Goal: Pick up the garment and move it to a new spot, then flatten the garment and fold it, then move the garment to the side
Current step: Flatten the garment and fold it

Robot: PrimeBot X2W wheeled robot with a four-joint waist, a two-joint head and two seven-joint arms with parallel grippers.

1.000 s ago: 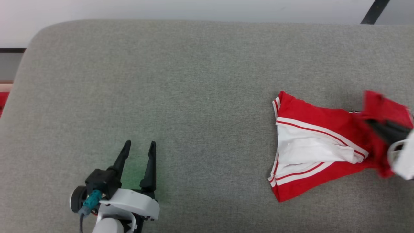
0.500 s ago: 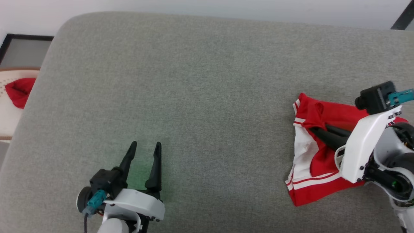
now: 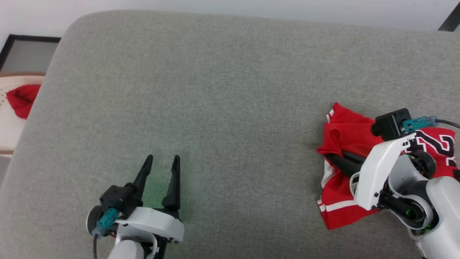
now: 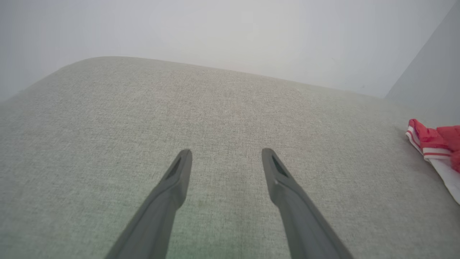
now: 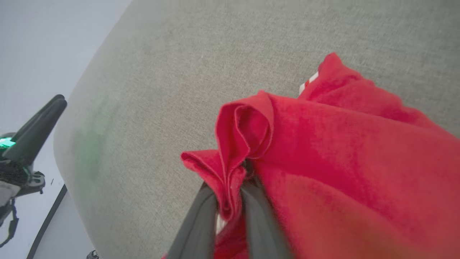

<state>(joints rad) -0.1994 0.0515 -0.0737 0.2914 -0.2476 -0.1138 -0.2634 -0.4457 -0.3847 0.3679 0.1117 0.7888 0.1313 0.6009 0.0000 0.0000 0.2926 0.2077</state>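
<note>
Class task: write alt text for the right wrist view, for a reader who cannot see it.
The right gripper is pinched shut on a bunched fold of the red garment, which spreads rightward over the grey surface. The left gripper shows at the far left edge.

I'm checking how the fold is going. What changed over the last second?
The right gripper, shut on a fold of the jersey, swept toward the robot's left. It dragged red fabric over the white panel, now mostly covered, and the lettering has come into view. The camera also shifted. The left gripper stayed open and empty over the grey surface. The jersey's left edge stayed roughly put.
</note>
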